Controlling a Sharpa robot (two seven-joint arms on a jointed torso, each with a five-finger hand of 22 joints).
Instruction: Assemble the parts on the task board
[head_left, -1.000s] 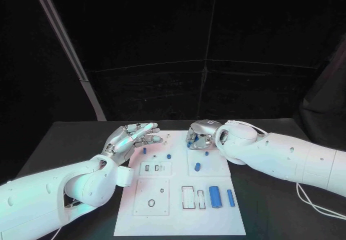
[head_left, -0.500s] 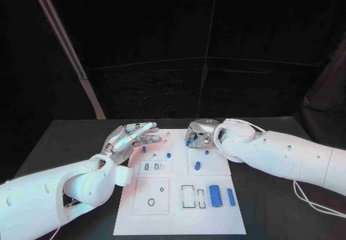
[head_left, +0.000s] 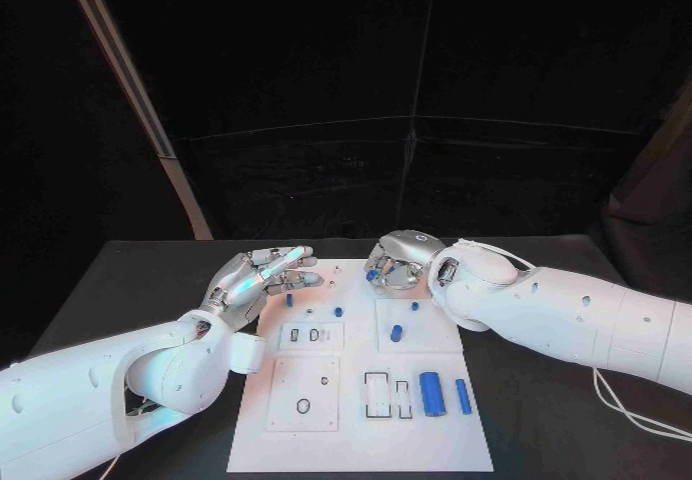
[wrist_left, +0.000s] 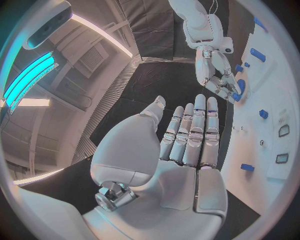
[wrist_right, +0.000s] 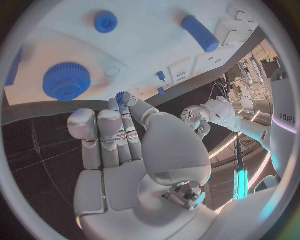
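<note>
Gear (wrist_right: 122, 97), small, blue and toothed, sits pinched at the fingertips of my right robot hand (head_left: 392, 268), above the far right part of the task board (head_left: 361, 440). A larger blue gear (wrist_right: 66, 81) already lies on the board close under that hand, so my right is nearer. My left robot hand (head_left: 263, 278) hovers at the board's left edge, fingers apart and holding nothing.

Matt white task board (head_left: 361, 440), glossy blue plastic parts (head_left: 430, 392).

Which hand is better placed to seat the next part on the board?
Right. The right hand already pinches a small blue gear over the task board; the left hand hovers open.
</note>
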